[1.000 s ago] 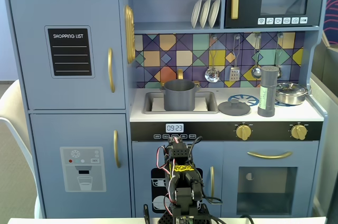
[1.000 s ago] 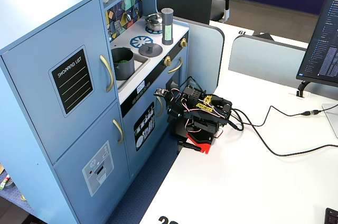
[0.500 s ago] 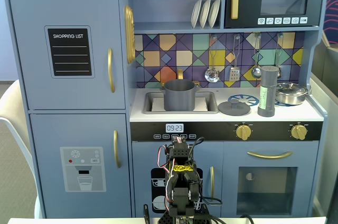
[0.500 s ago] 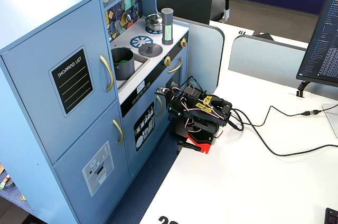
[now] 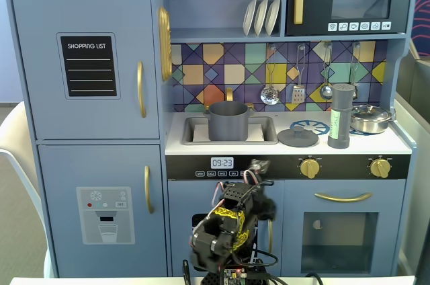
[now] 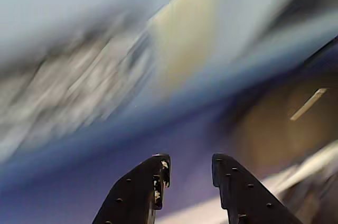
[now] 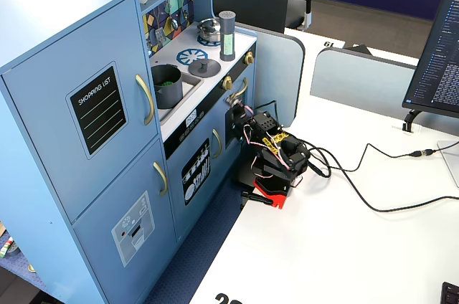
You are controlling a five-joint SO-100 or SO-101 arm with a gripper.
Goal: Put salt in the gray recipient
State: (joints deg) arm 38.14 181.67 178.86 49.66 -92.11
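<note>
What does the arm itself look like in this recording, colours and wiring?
The arm is black, with a red base piece and yellow parts near its middle. Loose red and white wires loop over its joints. The gripper has two black, tapered fingers dotted with small screw holes.

Toy kitchen [image 5: 94, 3]: landmark. Plates [image 5: 262, 15] stand upright on its upper shelf; microwave [image 5: 349, 6] beside them at top right. Ladles [image 5: 270, 93] hang on the tiled backsplash. Small steel pot [image 5: 369, 118] at the counter's right end. Shopping list board [image 5: 89, 66] on the upper left door. Monitor [image 7: 249, 1] stands behind the kitchen.
</note>
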